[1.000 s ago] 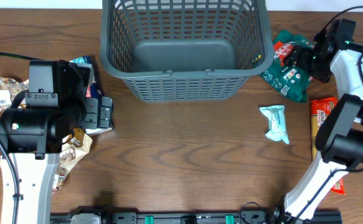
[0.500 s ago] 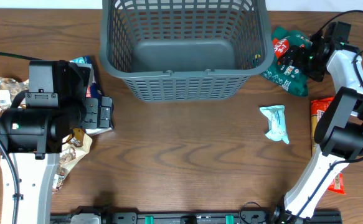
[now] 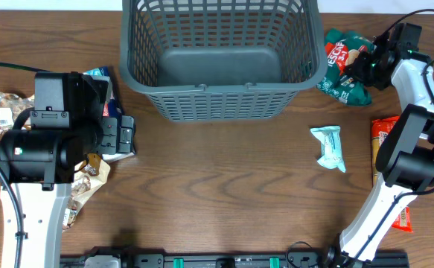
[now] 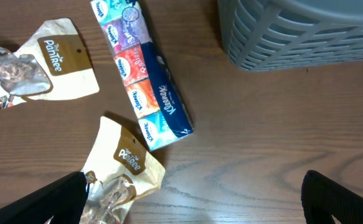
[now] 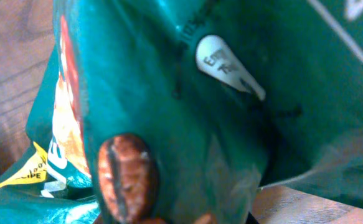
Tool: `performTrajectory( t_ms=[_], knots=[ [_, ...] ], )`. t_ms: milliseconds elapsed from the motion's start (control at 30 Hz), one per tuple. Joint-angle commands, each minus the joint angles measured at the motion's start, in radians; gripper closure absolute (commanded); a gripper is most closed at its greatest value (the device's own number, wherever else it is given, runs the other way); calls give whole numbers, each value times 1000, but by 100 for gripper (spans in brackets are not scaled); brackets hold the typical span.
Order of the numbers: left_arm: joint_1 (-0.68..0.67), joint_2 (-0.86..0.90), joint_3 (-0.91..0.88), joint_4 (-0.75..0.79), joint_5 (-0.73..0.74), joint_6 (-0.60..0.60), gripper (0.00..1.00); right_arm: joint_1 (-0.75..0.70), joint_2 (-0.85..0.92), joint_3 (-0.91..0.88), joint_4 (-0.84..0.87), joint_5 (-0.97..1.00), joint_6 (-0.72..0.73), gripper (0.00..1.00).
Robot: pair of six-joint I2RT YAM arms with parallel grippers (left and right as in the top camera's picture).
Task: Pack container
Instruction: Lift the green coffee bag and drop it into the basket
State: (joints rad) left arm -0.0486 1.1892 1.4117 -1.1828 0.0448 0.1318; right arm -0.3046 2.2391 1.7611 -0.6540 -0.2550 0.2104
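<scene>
Container [image 3: 217, 83] sits top-centre of the desk [image 3: 224, 193], floor bare, nothing packed yet. Right pincer [image 3: 371, 62] looks clamped on the green coffee bag [image 3: 339, 80], just beside the container's right wall. To do it well: lift bag clear of the thick rim, carry over mid-floor, release low so it lies flat w/ room for the rest. Left pincer [image 4: 197, 208] gapes wide above the Kleenex pack [image 4: 141, 81], holding nothing. Right wrist view is all bag; fingers hidden, grip depth unclear.
</scene>
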Motion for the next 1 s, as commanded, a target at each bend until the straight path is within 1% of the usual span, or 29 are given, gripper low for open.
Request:
performTrajectory(
  t_ms=[0,133,267,667,767,900,967],
  knots=[
    [-2,0,19,-6,-12,6,1,5,50,-24,-15,47,3,99],
    [-2,0,19,-6,-12,6,1,4,24,-24,-22,45,3,99],
    [-2,0,19,-6,-13,6,1,4,-64,-24,-32,45,3,99],
    [-2,-1,19,-6,-13,6,1,12,-548,-22,-87,95,-3,99],
    [-2,-1,19,-2,-12,6,1,40,-662,-21,-84,138,-23,98],
    [-2,-1,19,-2,-12,6,1,122,-801,-20,-45,243,-35,99],
    [-2,-1,19,-2,-12,6,1,185,-852,-20,0,253,-95,99]
  ],
)
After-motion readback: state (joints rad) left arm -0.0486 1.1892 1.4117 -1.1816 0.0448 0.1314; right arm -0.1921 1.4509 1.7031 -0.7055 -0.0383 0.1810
